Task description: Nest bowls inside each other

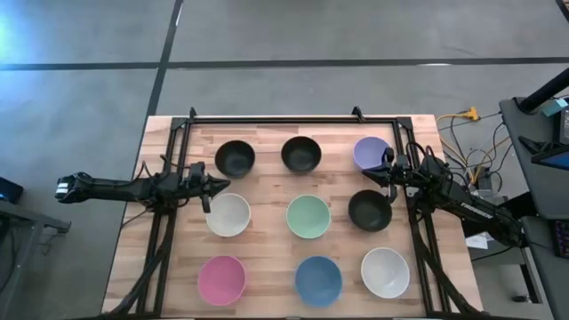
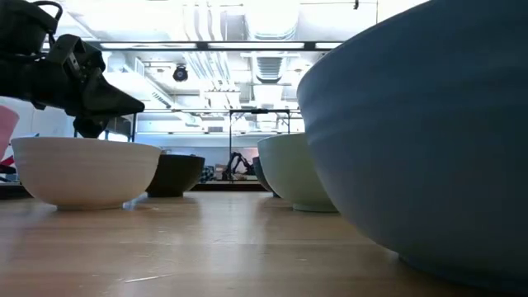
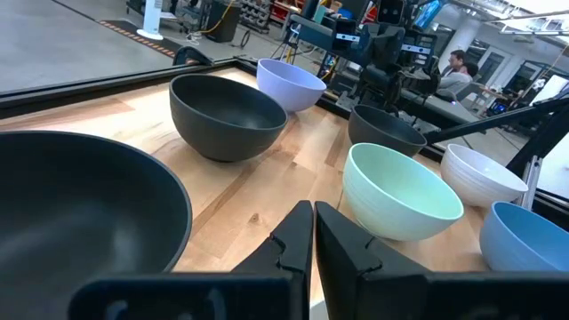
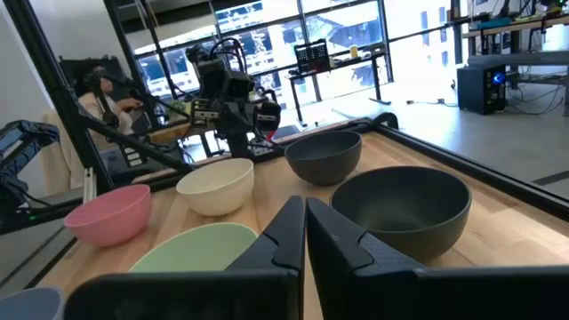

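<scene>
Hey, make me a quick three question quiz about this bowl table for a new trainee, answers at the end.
1. True or false: some bowls are already nested.
2. Which bowl sits at the centre of the grid? A pink, B mint green, C blue.
3. Fill in: both grippers are ____.

Key:
1. False: all nine sit apart on the table.
2. B, the mint green bowl.
3. Shut: left gripper by the white bowl, right gripper by the lavender bowl.

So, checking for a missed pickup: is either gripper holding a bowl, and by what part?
Nothing is held. The left gripper and the right gripper are both shut on nothing, above the table.
</scene>
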